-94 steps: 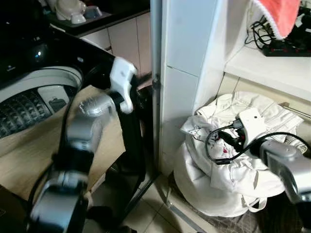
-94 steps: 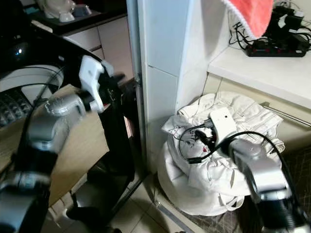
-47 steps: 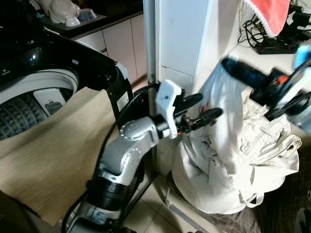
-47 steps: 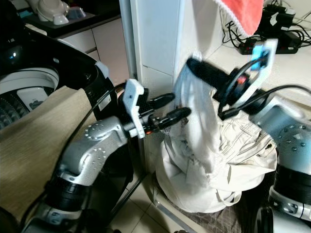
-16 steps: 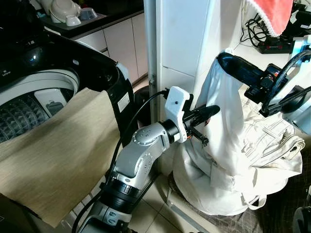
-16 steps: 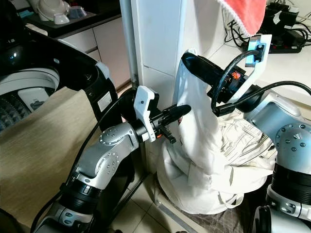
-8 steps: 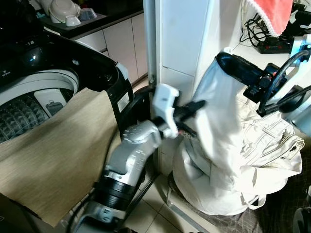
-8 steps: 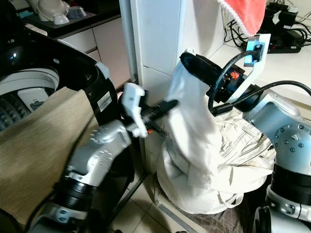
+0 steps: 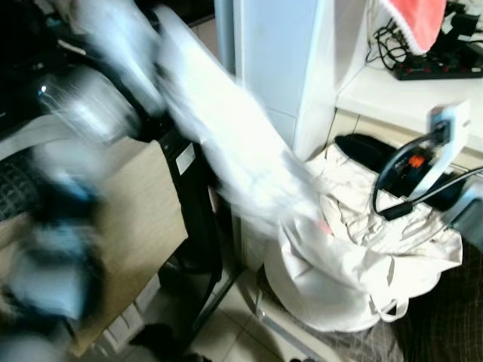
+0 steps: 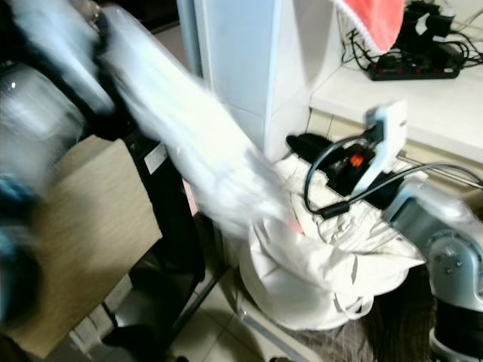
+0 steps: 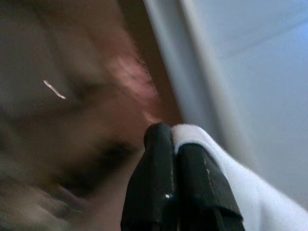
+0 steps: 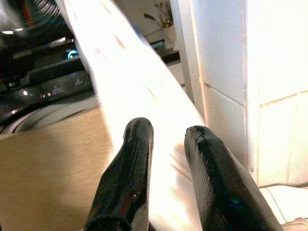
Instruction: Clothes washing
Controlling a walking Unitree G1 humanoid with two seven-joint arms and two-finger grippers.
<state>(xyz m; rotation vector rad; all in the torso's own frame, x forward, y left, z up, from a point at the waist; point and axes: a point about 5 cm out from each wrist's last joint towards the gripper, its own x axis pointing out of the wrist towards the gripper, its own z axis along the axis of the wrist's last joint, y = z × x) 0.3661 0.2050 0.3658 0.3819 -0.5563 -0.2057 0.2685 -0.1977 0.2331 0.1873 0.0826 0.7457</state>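
A white garment (image 9: pixel 226 136) stretches, motion-blurred, from the white laundry bag (image 9: pixel 339 279) up and left over the black washing machine (image 9: pixel 189 181). My left gripper (image 11: pixel 173 139) is shut on the garment's end, white cloth pinched at its tips. The left arm (image 9: pixel 83 105) is a blur over the machine. My right gripper (image 12: pixel 168 134) is open with nothing between its fingers (image 9: pixel 355 145); it hovers just above the bag's top, and the garment runs past beyond it.
A white tiled pillar (image 9: pixel 279 60) stands between machine and bag. A tan cloth (image 9: pixel 143 219) hangs over the machine's front. A white shelf (image 9: pixel 423 98) at the right holds a power strip (image 9: pixel 438 72); a red towel (image 9: pixel 419 23) hangs above it.
My left arm has swung up and left toward the washing machine, dragging the white garment out of the bag. My right gripper has let go of it and dropped over the bag.
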